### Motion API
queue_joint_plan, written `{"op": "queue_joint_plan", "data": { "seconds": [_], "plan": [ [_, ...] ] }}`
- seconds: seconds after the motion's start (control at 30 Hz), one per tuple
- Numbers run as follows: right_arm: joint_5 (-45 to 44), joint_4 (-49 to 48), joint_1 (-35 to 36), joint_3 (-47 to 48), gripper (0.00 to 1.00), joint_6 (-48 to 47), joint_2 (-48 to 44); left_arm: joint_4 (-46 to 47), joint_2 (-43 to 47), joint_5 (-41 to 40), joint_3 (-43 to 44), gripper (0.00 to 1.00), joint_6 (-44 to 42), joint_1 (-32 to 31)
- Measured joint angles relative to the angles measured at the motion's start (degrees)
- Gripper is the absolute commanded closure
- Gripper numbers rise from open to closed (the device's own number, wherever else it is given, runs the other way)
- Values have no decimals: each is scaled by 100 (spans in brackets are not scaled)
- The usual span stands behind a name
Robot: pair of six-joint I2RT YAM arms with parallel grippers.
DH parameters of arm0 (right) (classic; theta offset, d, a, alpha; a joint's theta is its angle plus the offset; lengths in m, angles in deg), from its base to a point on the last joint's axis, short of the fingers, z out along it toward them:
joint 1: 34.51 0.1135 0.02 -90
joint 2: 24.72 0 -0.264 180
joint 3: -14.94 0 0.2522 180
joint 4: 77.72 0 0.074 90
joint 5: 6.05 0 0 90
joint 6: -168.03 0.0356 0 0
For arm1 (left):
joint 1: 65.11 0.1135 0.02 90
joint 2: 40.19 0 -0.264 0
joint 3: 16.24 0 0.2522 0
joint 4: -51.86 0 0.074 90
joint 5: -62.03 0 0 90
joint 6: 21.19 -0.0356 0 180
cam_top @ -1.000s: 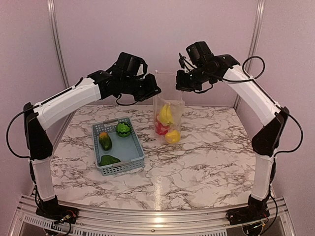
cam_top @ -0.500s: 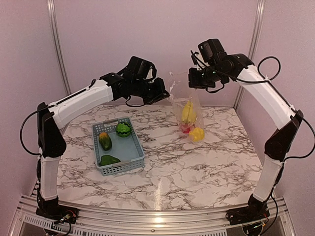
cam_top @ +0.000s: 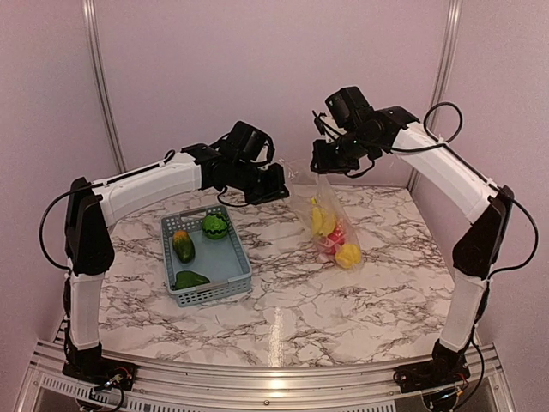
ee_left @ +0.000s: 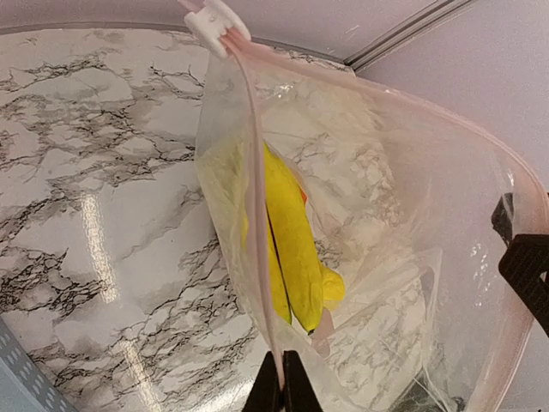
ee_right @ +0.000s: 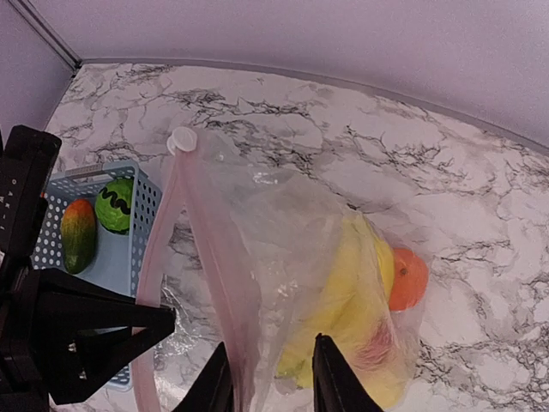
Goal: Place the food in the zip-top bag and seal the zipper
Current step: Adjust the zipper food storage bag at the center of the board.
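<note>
The zip-top bag hangs tilted above the table, holding yellow bananas, an orange piece and red and yellow round pieces. My left gripper is shut on the zipper, the pinkish strip along the mouth. Its white slider tab sits at the strip's far end. My right gripper stands open astride the bag's mouth edge, its fingers apart and not clamping. More food lies in the basket: a green striped ball, an orange-green piece and a green piece.
The grey-blue mesh basket stands on the marble table at the left, below the left arm. Pale walls with metal posts close the back and sides. The two grippers are close together above the table's back middle.
The right gripper has opened and let go of the bag's mouth. Both grippers have come lower, and the bag now hangs slanting from the left gripper.
</note>
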Motion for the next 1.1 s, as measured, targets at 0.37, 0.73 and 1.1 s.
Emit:
{"op": "queue_joint_plan", "data": {
  "seconds": [0.37,0.73,1.1],
  "plan": [
    [-17,129,4,201,100,66,9,184,494,2,-361,79,-114,-9],
    [-328,354,-127,579,100,-160,9,33,2024,-1375,-1545,1,-1193,76],
    [-577,389,-1132,1036,100,-660,-7,-140,3285,-2282,-3154,1,-1471,514]
  ]
}}
